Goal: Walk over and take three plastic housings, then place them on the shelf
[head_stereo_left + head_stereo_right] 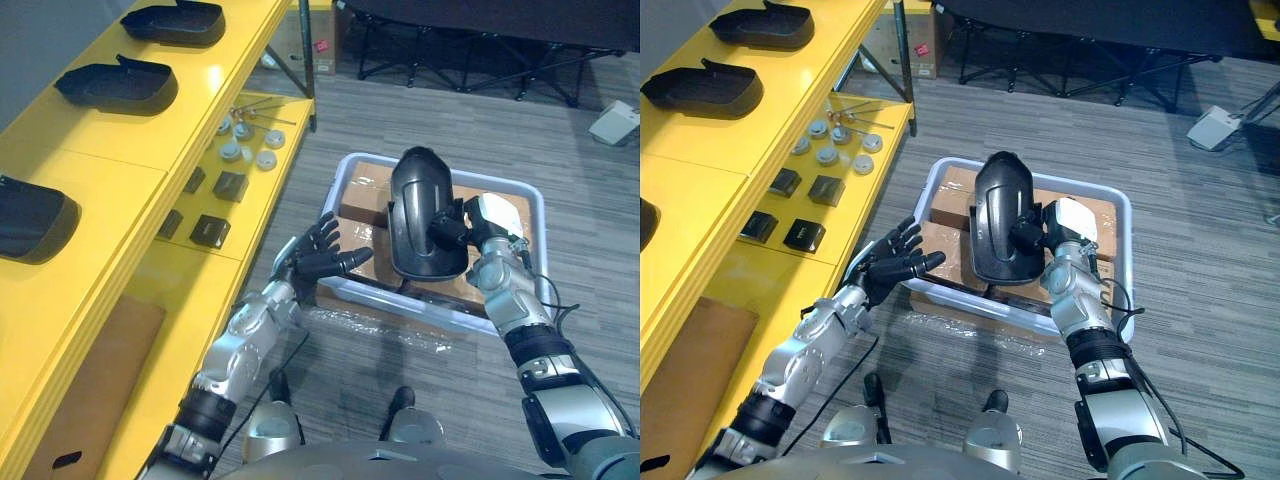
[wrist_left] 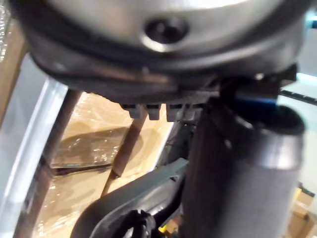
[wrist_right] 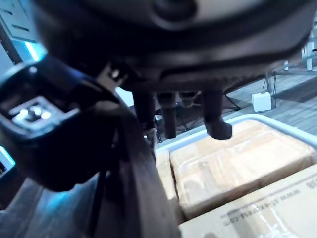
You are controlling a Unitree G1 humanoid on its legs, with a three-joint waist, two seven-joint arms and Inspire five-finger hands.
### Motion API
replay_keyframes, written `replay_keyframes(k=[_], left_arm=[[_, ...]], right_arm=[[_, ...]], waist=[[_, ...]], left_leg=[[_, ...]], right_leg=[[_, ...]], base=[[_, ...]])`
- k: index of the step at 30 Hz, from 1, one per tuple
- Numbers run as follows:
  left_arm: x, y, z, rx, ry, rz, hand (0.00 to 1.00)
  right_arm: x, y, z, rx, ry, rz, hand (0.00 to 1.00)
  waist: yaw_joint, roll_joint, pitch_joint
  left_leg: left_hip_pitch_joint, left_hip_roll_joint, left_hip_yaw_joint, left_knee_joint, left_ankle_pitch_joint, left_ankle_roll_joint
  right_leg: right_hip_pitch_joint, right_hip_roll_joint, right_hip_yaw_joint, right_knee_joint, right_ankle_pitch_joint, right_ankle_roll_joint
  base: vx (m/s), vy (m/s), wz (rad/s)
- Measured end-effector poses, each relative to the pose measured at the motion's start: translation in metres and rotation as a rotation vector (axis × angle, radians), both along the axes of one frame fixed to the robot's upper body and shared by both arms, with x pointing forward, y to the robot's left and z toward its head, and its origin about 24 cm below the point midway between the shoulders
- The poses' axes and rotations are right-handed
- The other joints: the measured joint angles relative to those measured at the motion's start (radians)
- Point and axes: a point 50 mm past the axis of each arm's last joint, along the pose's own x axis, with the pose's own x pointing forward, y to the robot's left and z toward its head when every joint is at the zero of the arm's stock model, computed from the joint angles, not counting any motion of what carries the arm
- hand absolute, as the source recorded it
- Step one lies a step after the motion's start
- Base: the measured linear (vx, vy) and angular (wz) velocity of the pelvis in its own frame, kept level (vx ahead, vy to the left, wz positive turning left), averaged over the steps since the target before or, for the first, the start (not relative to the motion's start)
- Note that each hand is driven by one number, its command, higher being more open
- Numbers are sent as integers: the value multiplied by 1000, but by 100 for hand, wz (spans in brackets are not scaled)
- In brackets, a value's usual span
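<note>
Carry step: your right robot hand (image 1: pixel 455 230) grips a housing (image 1: pixel 420 200); left robot hand (image 1: pixel 322 255) open beside it. Next, grip it with the left hand too.

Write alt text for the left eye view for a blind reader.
The robot's right hand grips a black plastic housing upright over a white tray of cardboard boxes. Its left hand is open beside it; a yellow shelf holds more housings.

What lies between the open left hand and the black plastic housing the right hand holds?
In the left eye view, only open air separates the left hand and black plastic housing; below lie the pale tray's brown cardboard boxes.
</note>
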Motion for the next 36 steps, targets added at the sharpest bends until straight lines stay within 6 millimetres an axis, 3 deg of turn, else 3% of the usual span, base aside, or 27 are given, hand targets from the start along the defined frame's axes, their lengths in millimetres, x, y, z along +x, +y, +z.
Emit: replay_keyframes(k=[6,11,15,21,29,30,36], left_arm=[[28,12,-13,-35,161,51,100],[43,5,5,-225,180,56,100],[53,2,21,-283,143,52,100],[59,-9,34,-340,120,29,100],[57,-21,30,-304,143,51,100],[58,-20,30,-298,144,66,0],[56,-22,27,-268,149,70,0]], right_arm=[[15,17,20,-73,-56,126,0],[25,31,39,-137,-124,236,0],[29,43,48,-146,-179,309,0],[29,59,36,-108,-175,351,0],[29,83,24,-50,-166,387,0],[28,92,22,-32,-174,403,0],[17,100,13,-8,-198,421,0]], waist=[[-27,0,0],[-28,-2,1],[-25,-3,1],[-27,-7,3],[-27,-13,7],[-27,-15,9],[-23,-26,15]], left_leg=[[-30,7,20,-1,9,4],[-48,7,18,0,22,6],[-58,6,18,0,24,8],[-58,6,16,1,24,8],[-57,6,15,1,24,8],[-57,6,15,1,23,7],[-56,6,12,1,22,6]], right_leg=[[-36,14,24,-36,44,-9],[-49,15,24,-36,53,-11],[-63,15,28,-36,57,-13],[-63,15,28,-34,57,-13],[-63,15,29,-33,56,-14],[-63,15,29,-33,56,-14],[-60,15,30,-33,55,-14]], base=[[-86,-9,-16],[-8,-4,3],[0,0,-2],[0,0,0],[0,0,0],[0,0,0],[0,0,0]])
